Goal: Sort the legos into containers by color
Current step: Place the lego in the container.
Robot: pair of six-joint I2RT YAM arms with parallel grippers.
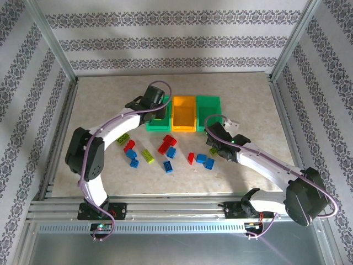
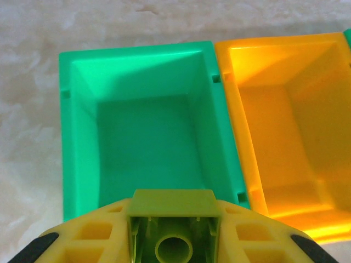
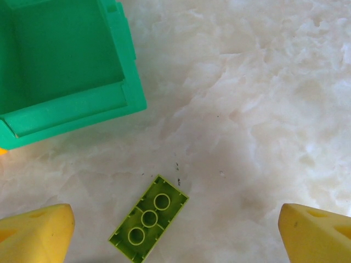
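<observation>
While the left arm reaches across to the row of bins at the back of the table (image 1: 99,110), the left gripper (image 2: 173,241) is clenched on a yellow-green brick (image 2: 171,205), which is pinched between the yellow fingers (image 2: 82,235) with its hollow underside facing the wrist camera. That brick hangs above the near wall of the left green bin (image 2: 137,55), whose floor is bare in the left wrist view; the orange bin (image 2: 274,44) adjoins it on the right, and its interior is likewise bare. Beyond the orange bin in the overhead view sits the right green bin (image 1: 208,105), completing the joined row. The right gripper (image 3: 174,235) is released, its two yellow fingertips spread wide near the bottom corners of the right wrist view. Between them, nearer the left fingertip, a second yellow-green brick (image 3: 148,218) lies flat on the marbled tabletop, studs down and turned diagonally, touching neither finger. It rests close to the near corner of the right green bin but clear of it. Spread over the table in front of the bins are the loose legos: a red brick (image 1: 129,146) and a blue brick (image 1: 130,154) at the left with more yellow-green pieces near them, a red pair (image 1: 166,143) near the middle, and a blue pair (image 1: 205,160) beside the right arm.
</observation>
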